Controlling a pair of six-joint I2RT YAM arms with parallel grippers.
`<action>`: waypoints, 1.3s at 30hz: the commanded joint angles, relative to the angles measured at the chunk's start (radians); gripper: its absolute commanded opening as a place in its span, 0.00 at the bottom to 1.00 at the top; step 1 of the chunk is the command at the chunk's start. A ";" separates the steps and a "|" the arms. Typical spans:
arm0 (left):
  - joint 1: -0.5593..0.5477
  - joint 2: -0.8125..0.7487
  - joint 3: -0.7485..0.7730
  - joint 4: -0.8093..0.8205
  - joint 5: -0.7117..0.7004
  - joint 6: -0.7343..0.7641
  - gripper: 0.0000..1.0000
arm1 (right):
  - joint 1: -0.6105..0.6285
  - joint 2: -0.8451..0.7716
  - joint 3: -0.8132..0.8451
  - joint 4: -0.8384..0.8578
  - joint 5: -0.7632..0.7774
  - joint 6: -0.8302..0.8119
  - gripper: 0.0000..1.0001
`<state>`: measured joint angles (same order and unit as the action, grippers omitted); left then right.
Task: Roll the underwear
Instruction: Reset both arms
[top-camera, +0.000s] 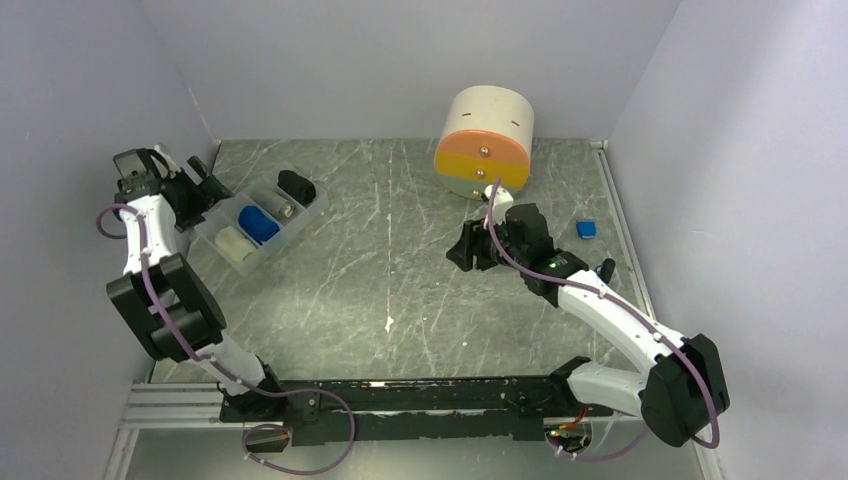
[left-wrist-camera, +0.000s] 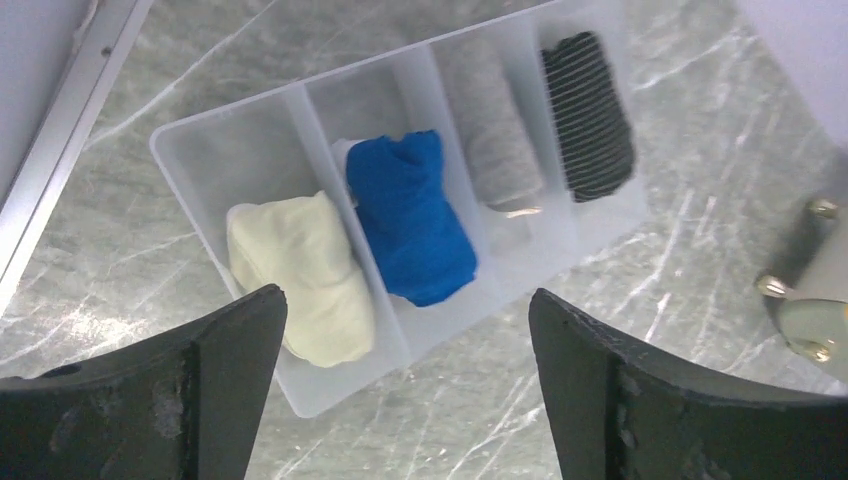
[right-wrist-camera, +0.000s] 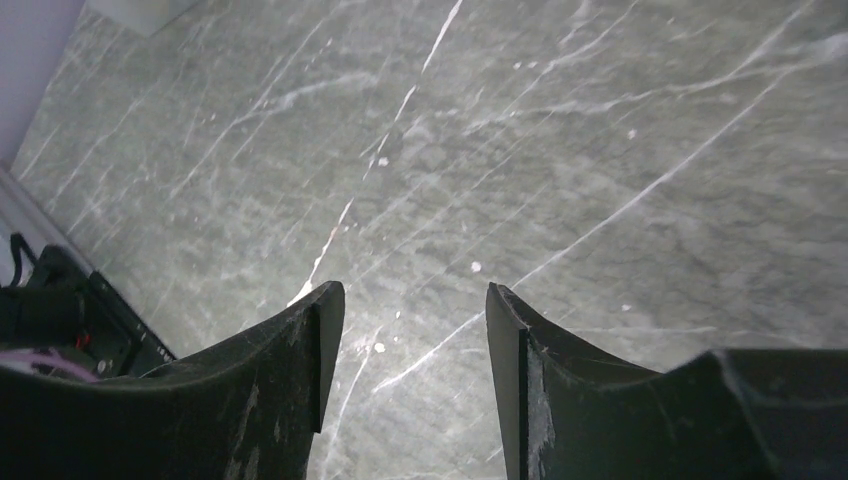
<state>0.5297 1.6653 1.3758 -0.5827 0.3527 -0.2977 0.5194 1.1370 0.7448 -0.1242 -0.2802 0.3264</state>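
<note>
Left wrist view: your wide, empty left gripper (left-wrist-camera: 405, 300) could clip a tray divider (left-wrist-camera: 314, 125) and unroll the blue underwear (left-wrist-camera: 412, 215), mid-frame.

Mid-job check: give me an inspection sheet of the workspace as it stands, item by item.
Surface: grey marbled table, no spill seen.
Job's things: cream underwear and blue underwear lie rolled in neighbouring compartments of the clear tray.
Clutter: grey roll and black striped roll in the tray's other compartments; cream-and-orange drum at the back; small blue object near the right wall.
Grippers: left end effector open above the tray, empty; right end effector open over bare table, empty.
Cables: purple cable along each arm, clear of the cloth.
Surroundings: pale walls; metal rail at the near edge.
</note>
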 joint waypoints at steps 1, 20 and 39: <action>-0.002 -0.116 0.005 0.072 0.123 0.019 0.96 | -0.008 -0.038 0.072 -0.012 0.141 -0.031 0.58; -0.495 -0.510 -0.225 0.266 0.088 0.108 0.96 | -0.274 0.095 0.434 -0.145 0.146 -0.015 0.66; -0.508 -0.719 -0.383 0.163 0.029 -0.020 0.97 | -0.282 -0.061 0.305 -0.060 0.222 0.047 1.00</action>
<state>0.0223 0.9588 0.9668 -0.3897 0.3920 -0.3107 0.2363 1.1477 1.0721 -0.2863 -0.0834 0.3599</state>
